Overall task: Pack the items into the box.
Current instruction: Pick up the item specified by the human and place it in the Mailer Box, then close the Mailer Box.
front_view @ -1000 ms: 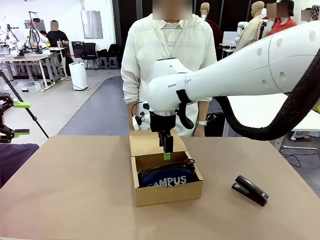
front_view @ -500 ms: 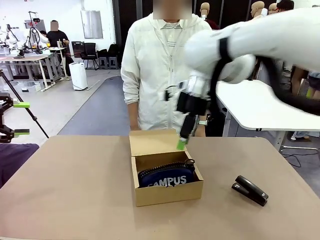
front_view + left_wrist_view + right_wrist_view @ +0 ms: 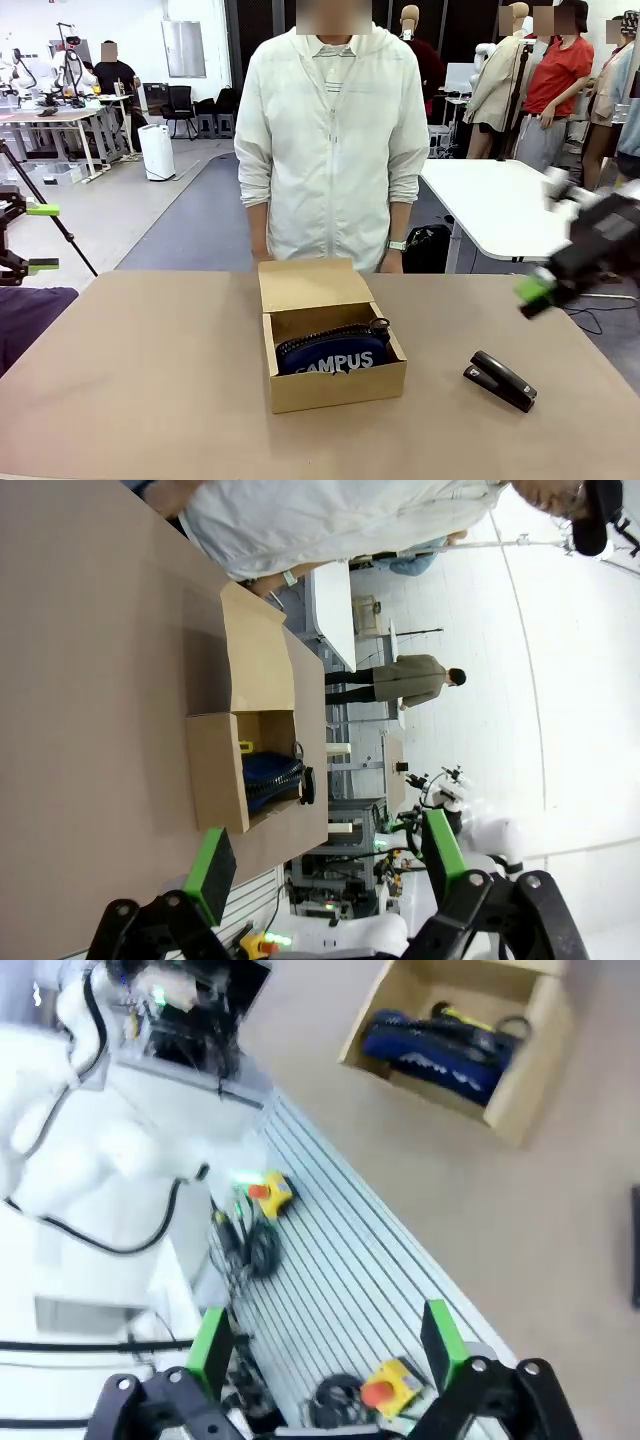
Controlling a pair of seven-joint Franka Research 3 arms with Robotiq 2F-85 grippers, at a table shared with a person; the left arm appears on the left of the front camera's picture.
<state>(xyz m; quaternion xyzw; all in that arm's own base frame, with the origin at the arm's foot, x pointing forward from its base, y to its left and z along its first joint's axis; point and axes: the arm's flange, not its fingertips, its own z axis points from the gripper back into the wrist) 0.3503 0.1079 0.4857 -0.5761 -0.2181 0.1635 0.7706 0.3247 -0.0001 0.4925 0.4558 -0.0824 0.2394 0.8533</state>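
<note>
Table (image 3: pixel 150 380): box (image 3: pixel 335 388) mid-table, long axis left-right, flap (image 3: pixel 305 285) open, hinged on far side.
Pouch (image 3: pixel 335 352) inside box.
Right gripper (image 3: pixel 545 288): jaws spread, empty, well right of box.
Left gripper (image 3: pixel 325 865): jaws spread, empty, box well ahead.
Knife (image 3: pixel 245 747): probably behind pouch; small, unclear.

The right gripper (image 3: pixel 535 290) is a blurred smear (jaws unreadable in front view); left of it, the box (image 3: pixel 335 385) hides half the pouch (image 3: pixel 335 352).

table (image 3: pixel 150 380) — brown | box (image 3: pixel 335 385) mid-table, lid open; black stapler (image 3: pixel 500 380) — right of it, apart
</note>
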